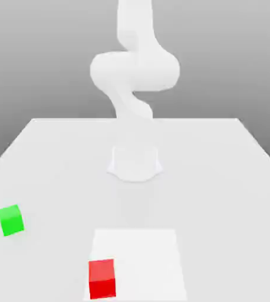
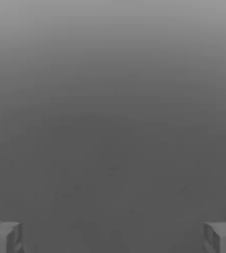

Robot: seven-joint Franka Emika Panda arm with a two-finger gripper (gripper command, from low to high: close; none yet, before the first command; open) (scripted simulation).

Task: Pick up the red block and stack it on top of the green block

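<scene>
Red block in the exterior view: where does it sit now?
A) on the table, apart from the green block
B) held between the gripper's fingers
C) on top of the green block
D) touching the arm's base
A: the red block rests on the table, with the green block separate, toward the exterior view's left.

Bright, even, washed-out light; soft blur.

You have one red block (image 1: 102, 278) and one green block (image 1: 11, 220) on one white table (image 1: 220, 177). One white robot arm (image 1: 134, 71) stands on it. One paler square patch (image 1: 143, 253) marks the tabletop. Two gray fingertips (image 2: 4, 237) appear in the hand view.
</scene>
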